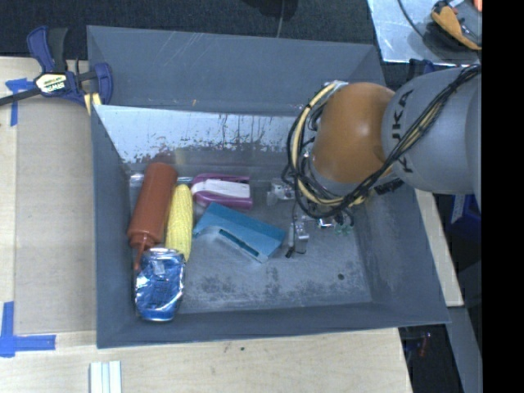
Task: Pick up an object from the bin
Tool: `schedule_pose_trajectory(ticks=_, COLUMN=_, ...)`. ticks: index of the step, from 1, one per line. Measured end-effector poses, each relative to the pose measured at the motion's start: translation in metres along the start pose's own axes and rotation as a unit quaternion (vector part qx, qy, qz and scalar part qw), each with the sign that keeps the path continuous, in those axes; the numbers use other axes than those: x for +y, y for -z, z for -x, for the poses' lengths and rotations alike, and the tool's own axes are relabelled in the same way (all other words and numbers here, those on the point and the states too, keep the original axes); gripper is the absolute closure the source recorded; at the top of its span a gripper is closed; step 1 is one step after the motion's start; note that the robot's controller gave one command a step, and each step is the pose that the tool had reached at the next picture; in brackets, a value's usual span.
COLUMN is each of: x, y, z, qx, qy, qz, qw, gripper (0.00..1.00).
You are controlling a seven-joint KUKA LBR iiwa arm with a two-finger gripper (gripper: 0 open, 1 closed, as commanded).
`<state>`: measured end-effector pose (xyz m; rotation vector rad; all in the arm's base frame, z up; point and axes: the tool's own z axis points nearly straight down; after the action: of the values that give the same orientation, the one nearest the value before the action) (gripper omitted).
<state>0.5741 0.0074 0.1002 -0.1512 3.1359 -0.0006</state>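
My gripper (299, 237) hangs low over the bin floor right of centre, below the arm's orange dome. Just left of it lies a flat blue plastic piece (237, 232), slanted, its right end close to the gripper's tip. Whether they touch I cannot tell. Behind the blue piece a pink and white thing (221, 190) lies near the back wall.
Along the left side lie a brown-red bottle (153, 205) and a yellow corn cob (179, 219), side by side. A crushed blue can (160, 284) sits in the front left corner. Bare floor stretches along the front and right of the bin.
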Motion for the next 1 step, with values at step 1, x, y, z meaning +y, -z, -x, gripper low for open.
schedule_pose_trajectory(ticks=1, x=-0.0082, y=-0.0296, z=0.0257, qx=-0.0088, qy=-0.027, qz=-0.005, qw=0.9996, gripper=0.00)
